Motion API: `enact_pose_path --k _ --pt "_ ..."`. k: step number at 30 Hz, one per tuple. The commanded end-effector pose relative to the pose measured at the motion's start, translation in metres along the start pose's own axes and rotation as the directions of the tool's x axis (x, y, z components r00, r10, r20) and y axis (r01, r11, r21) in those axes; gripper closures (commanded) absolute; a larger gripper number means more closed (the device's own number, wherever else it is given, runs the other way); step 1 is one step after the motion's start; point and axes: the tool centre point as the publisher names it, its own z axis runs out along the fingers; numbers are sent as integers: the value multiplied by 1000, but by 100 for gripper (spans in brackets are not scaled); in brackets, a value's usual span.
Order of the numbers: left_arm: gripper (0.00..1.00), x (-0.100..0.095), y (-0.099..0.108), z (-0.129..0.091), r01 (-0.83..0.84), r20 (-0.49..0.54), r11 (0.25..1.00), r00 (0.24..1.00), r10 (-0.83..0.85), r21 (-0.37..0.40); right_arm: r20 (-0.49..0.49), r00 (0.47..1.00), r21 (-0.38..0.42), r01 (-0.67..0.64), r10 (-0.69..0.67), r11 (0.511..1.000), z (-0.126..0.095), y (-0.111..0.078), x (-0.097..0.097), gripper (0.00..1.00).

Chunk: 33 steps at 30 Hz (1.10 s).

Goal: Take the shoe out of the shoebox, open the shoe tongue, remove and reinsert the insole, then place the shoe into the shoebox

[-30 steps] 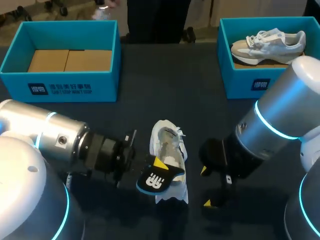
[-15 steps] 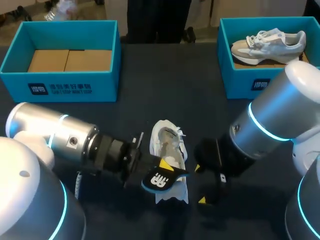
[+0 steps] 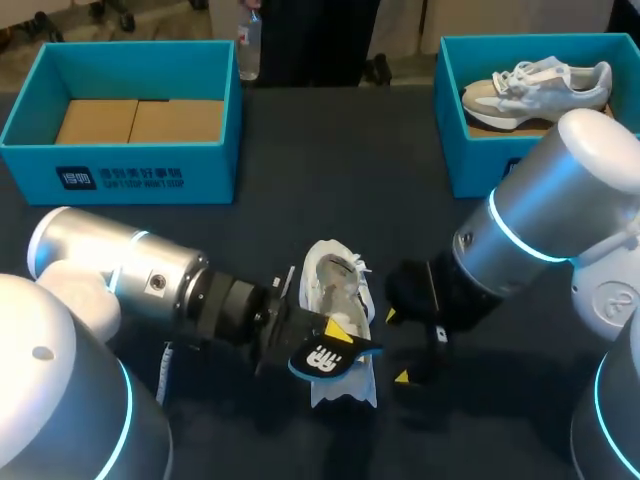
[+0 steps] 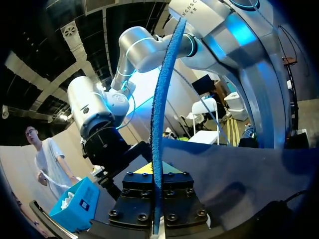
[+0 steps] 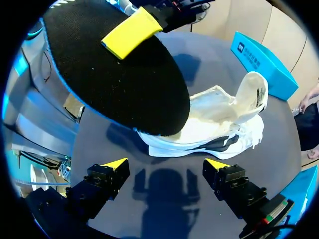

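Observation:
A white shoe [image 3: 338,298] lies on the dark table near its front middle, toe pointing away from me. Just over its heel hangs the black insole [image 3: 325,358] with a blue edge, and my left gripper [image 3: 333,338] is shut on it. In the left wrist view the insole [image 4: 160,114] stands edge-on between the shut fingers. My right gripper [image 3: 397,347] hovers open just right of the shoe, holding nothing. In the right wrist view the shoe [image 5: 219,119] lies ahead of the open right gripper [image 5: 165,164], with the insole [image 5: 114,74] above it, pinched by a yellow fingertip [image 5: 132,31].
A blue shoebox [image 3: 30,120] with cardboard in its bottom stands at the back left. A second blue shoebox [image 3: 470,150] at the back right holds another pale shoe [image 3: 540,85]. Bare dark table lies between the boxes and the shoe.
My left arm has carried the insole a little to the right, closer over the shoe's heel. My right arm has shifted slightly left and away from me, still open.

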Motion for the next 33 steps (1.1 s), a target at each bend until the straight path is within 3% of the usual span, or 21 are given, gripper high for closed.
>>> enact_pose_path --k 1,9,17,33 --pt "100 0 1 1 0 -2 1000 1000 0 -1 5 1000 4 0 0 1000 5 3 1 0" --pt "100 -4 7 -6 26 62 1000 998 -27 18 -13 1000 23 27 -26 999 11 9 -12 0" --pt "100 2 7 -8 40 80 999 996 -43 30 -11 999 4 45 -45 999 18 1 -29 0" --pt "100 8 12 1 42 122 999 991 -46 32 -10 998 7 54 -54 998 24 -1 -31 0"
